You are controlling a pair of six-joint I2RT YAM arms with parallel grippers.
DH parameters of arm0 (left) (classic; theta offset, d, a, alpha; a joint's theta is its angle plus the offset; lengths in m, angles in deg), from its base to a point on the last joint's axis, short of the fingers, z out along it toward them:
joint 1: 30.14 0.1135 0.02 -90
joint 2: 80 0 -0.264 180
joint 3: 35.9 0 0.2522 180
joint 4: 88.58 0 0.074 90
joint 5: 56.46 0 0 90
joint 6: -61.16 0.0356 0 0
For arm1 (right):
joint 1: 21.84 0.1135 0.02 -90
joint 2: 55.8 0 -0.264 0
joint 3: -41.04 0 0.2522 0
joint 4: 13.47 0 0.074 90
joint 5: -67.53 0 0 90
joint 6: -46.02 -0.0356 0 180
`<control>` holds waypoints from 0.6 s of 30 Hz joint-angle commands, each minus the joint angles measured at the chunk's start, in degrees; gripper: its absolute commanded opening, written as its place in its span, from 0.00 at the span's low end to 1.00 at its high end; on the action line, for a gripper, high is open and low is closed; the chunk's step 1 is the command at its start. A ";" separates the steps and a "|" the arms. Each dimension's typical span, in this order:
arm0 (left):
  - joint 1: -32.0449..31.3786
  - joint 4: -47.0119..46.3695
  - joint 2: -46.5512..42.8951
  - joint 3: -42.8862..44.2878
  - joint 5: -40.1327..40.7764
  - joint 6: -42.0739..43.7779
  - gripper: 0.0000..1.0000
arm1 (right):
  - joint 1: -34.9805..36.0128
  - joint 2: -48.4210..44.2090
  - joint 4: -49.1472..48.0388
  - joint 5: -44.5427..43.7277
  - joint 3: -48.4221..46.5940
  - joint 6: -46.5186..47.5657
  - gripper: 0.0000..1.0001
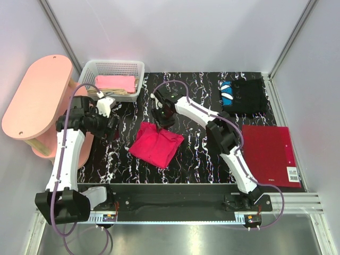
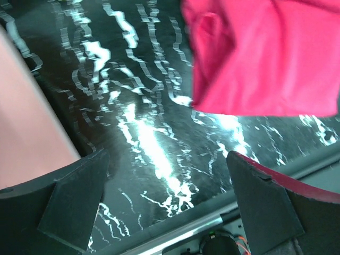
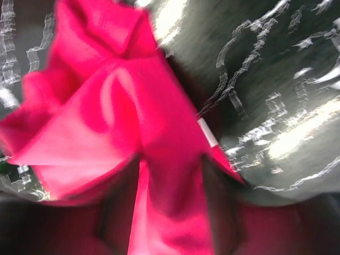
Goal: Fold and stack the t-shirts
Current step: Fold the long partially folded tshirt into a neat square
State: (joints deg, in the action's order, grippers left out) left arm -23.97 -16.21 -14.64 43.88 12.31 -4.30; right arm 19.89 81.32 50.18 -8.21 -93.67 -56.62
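The crimson-red t-shirt (image 1: 156,144) lies partly folded on the black marbled table. My right gripper (image 1: 161,122) is at its far edge, opening around a fold of the red cloth (image 3: 170,159), low at the table; a white tag (image 3: 208,132) shows beside the jaws. My left gripper (image 1: 110,126) is open and empty, left of the shirt, whose edge shows in the left wrist view (image 2: 265,58). A black t-shirt (image 1: 247,96) with a blue-white patch lies folded at the far right. Pink (image 1: 115,83) and beige tees lie in the white basket (image 1: 114,67).
A flat dark-red rectangle (image 1: 268,154) with a barcode label lies at the right. A pink oval side table (image 1: 34,98) stands left of the table, close to my left arm. The basket sits at the far left corner.
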 commanded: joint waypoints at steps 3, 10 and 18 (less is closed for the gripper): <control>-4.93 3.97 -1.91 -0.01 -6.36 4.73 0.99 | -0.43 1.05 8.29 -19.15 -10.88 0.78 0.78; -16.97 0.64 -0.94 -1.77 -6.45 0.52 0.99 | -0.34 -6.59 9.71 -34.49 -5.98 -4.49 0.82; -24.80 -6.22 4.59 -1.95 -4.43 -2.65 0.99 | -1.57 -22.49 0.22 -18.34 13.78 -11.96 0.82</control>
State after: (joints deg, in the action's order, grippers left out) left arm -47.51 -17.11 -12.84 41.12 8.09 -5.40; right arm 19.65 68.32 56.01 -34.59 -85.58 -63.27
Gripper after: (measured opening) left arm 0.987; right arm 0.819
